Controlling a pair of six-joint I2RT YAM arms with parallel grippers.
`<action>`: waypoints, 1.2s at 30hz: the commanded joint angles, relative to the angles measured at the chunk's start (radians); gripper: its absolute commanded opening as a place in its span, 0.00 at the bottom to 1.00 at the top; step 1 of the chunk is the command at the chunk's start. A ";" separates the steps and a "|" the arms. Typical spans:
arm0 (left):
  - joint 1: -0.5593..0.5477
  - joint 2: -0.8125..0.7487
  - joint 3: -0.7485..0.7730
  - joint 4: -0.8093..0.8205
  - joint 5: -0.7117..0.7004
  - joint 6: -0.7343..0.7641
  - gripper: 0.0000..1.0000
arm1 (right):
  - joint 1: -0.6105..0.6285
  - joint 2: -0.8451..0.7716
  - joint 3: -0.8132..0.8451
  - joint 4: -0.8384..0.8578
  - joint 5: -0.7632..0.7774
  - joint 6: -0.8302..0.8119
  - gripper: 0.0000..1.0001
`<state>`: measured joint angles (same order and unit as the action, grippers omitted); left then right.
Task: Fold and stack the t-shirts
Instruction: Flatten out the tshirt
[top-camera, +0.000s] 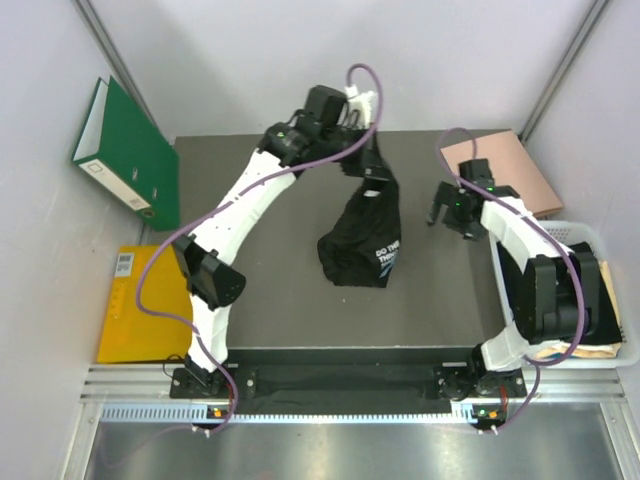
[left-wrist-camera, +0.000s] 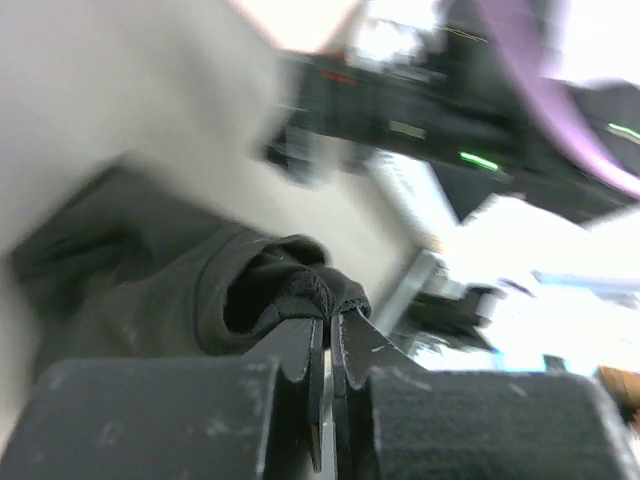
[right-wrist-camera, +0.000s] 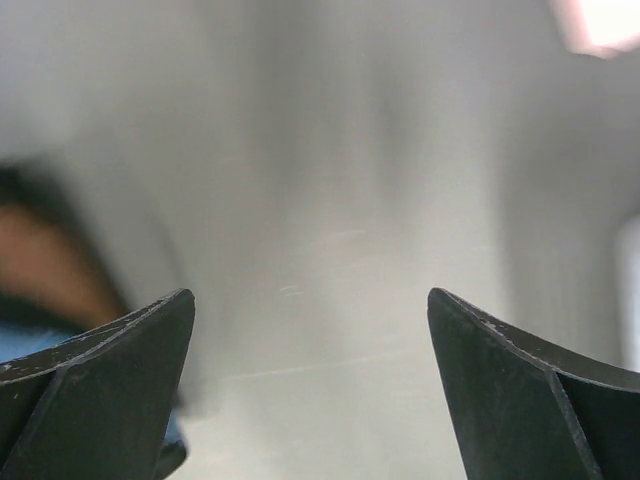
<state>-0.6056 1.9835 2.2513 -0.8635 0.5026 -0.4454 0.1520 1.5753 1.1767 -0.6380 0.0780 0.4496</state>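
1. Tabletop (top-camera: 250, 300): a dark, matte, flat sheet lying below both sets of jaws. I judge it is the surface the fold will need.
2. Black t-shirt (top-camera: 365, 235): it hangs straight down from my left jaws in a bunched, crumpled column, with white print showing near the bottom. Its lowest folds are on or just over the tabletop; I cannot tell which. I judge it to be light, limp knit cloth, neither slippery nor fragile. It will sag and twist from any single hold, so the sensible places to take it are two hem corners or both shoulders, to spread it flat.
3. Left gripper (left-wrist-camera: 328, 320): the black fingers are pinched together on a wad of the fabric, which bulges just beyond the tips.
4. Right gripper (right-wrist-camera: 310, 300): the jaws are spread wide with nothing between them, only a blurred pale surface ahead. The shirt hangs well apart from them, toward the left arm's side.
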 joint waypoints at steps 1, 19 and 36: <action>-0.083 0.076 0.198 0.164 0.258 -0.174 0.00 | -0.123 -0.101 -0.046 0.026 0.011 0.026 1.00; 0.380 -0.234 0.094 0.366 0.239 -0.388 0.00 | -0.204 -0.106 -0.135 0.090 -0.037 0.017 1.00; 0.371 -0.204 0.143 0.243 0.187 -0.252 0.00 | -0.206 -0.097 -0.132 0.112 -0.027 -0.009 1.00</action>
<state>-0.1505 1.7405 2.3550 -0.7921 0.5343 -0.6380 -0.0341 1.4765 1.0451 -0.5632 0.0242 0.4458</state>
